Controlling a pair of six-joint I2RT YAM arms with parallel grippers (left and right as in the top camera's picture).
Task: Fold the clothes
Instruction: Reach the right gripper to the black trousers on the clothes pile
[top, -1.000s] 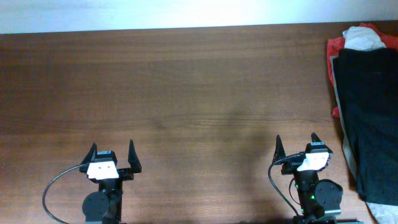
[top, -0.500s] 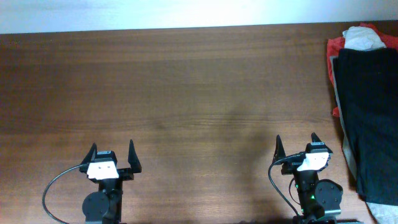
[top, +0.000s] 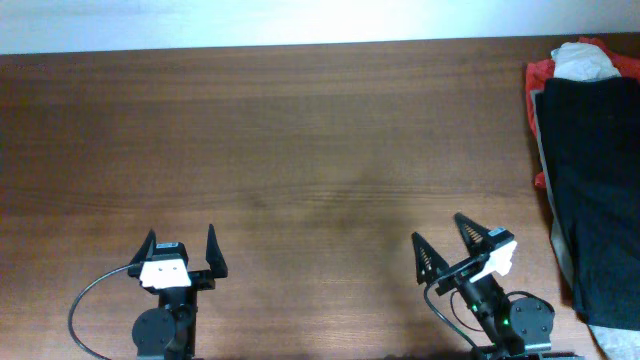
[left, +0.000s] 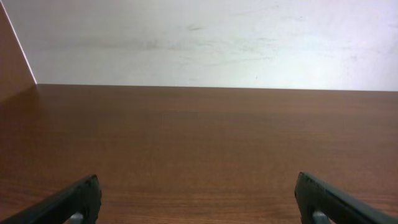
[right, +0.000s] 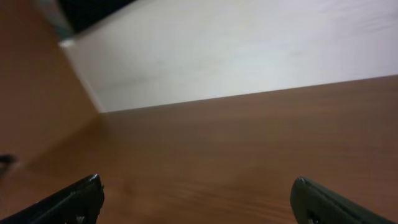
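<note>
Left gripper (top: 181, 240) low at the near edge of the table (top: 300, 130), aimed straight at the far edge, dark fingers (left: 69, 202) spread wide with nothing between. Right gripper (top: 438, 232) at the same near edge, well apart from the left, angled toward the table's left side and rolled off level, fingers (right: 323, 202) likewise spread wide, empty.

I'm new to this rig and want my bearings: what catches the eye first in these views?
The clothes heaped at the right edge of the brown table draw the eye first: a wide black garment on top, with red fabric and white fabric showing at the far corner. Along the near edge both arms have their jaws open, the left gripper pointing straight ahead, the right gripper angled to the left.
</note>
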